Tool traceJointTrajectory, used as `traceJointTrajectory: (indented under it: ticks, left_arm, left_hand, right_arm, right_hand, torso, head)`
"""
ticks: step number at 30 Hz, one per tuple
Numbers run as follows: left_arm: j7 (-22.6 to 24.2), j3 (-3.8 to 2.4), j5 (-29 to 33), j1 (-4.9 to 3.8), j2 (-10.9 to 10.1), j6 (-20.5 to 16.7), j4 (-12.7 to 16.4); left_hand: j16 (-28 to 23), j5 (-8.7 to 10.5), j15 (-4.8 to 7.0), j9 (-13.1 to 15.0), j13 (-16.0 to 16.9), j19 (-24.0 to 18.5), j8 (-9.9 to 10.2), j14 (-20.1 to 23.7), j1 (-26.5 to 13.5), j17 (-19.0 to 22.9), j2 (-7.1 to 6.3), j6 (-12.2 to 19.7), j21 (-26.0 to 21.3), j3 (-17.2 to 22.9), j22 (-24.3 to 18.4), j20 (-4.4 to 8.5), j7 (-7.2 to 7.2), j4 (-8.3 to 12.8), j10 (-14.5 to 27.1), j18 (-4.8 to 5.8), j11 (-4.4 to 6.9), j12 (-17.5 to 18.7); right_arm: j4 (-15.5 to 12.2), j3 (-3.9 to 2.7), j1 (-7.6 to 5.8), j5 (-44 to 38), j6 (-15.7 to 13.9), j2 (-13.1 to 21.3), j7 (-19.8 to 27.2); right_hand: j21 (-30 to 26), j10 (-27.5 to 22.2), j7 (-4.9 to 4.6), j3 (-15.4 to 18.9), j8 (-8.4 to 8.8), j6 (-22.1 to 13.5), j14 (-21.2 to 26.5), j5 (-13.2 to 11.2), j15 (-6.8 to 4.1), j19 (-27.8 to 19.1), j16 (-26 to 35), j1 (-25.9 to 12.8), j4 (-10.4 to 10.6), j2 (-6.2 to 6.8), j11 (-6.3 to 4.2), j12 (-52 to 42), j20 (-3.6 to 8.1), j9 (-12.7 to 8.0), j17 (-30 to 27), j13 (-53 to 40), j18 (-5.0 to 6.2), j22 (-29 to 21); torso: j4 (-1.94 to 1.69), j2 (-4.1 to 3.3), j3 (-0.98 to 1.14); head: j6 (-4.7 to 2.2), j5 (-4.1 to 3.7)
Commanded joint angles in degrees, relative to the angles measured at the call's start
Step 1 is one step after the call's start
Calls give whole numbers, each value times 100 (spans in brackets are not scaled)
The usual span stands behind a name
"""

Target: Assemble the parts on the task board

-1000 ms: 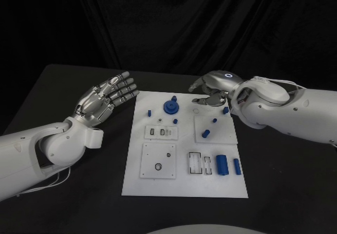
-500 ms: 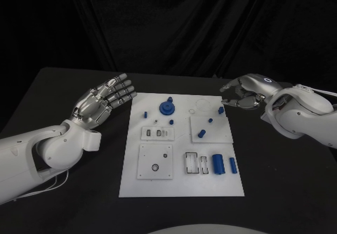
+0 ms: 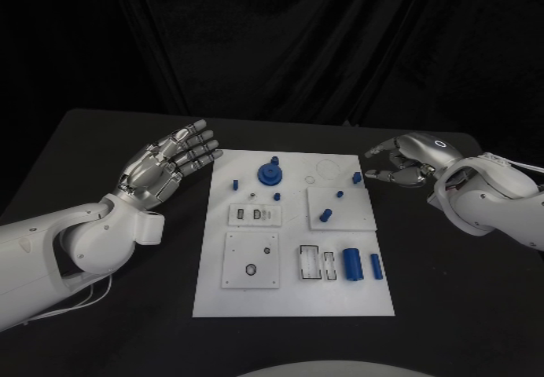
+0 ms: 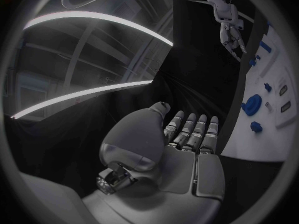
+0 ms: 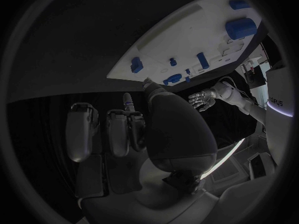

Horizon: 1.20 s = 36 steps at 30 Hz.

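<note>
The white task board (image 3: 295, 298) lies in the middle of the black table. A large round blue part (image 3: 272, 173) stands near its far edge, with small blue pegs (image 3: 325, 214) around it. Two blue cylinders (image 3: 354, 265) lie at the near right. My left hand (image 3: 170, 161) hovers left of the board, palm turned inward, fingers straight and apart, holding nothing. My right hand (image 3: 399, 165) hangs just off the board's far right corner, fingers loosely curled, with nothing visible in them. The left wrist view shows the board (image 4: 274, 84) and the right hand (image 4: 231, 32).
Raised white sub-plates with slots sit on the board: one at the near left (image 3: 253, 259), one at the centre left (image 3: 259, 214), one at the right (image 3: 340, 208). Black table (image 3: 102, 141) surrounds the board, with dark curtain behind.
My right hand has drawn back to the right, from over the board's far right part to just beyond its edge. The left hand has stayed still.
</note>
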State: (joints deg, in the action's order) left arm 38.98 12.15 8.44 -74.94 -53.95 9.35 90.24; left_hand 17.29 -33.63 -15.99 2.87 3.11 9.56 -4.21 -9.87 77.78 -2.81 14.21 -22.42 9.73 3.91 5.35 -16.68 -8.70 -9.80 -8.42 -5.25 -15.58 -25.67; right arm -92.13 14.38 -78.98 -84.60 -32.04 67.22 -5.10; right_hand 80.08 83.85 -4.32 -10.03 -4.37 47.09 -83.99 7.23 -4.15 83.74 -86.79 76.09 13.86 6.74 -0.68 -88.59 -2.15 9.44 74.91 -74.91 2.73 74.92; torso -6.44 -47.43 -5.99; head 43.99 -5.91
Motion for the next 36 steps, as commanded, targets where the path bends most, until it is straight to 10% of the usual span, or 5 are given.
traceJointTrajectory:
  ticks: [1,23,36]
  left_arm:
    - [734,-5,13,9,10,110,11]
    - [714,-5,12,50,-3,142,-4]
    - [715,-5,12,67,-9,174,16]
  left_hand:
    - [37,-17,-43,7,2,-2,-36,-17,-54,-6,4,-38,-6,52,-8,-7,-59,1,-4,100,-37,5]
    - [44,-18,-45,7,2,-3,-35,-19,-57,-6,7,-38,-7,61,-9,-7,-62,1,-5,103,-39,3]
    - [48,-15,-49,7,1,-7,-34,-19,-62,-6,4,-35,-9,71,-10,-7,-64,3,-3,106,-41,5]
  right_arm:
    - [40,-3,24,4,-74,-42,13]
    - [266,-4,200,4,118,-320,-61]
    - [387,-5,214,4,341,-468,-217]
  right_hand:
    - [-41,358,19,4,36,-4,-460,-49,-16,-45,43,34,48,67,-29,36,0,-17,1102,-1215,34,791]
    - [-192,265,-23,23,18,79,-401,-64,10,-121,194,336,73,80,2,110,-21,-63,952,-1110,65,716]
    - [-414,143,-47,4,62,-11,-337,356,32,-228,361,625,40,68,25,207,-43,-143,795,-981,113,604]
  torso:
    - [-13,-3,4]
    - [0,1,-6]
    - [-3,-3,1]
  head:
    - [8,-6]
    - [84,19]
    - [95,31]
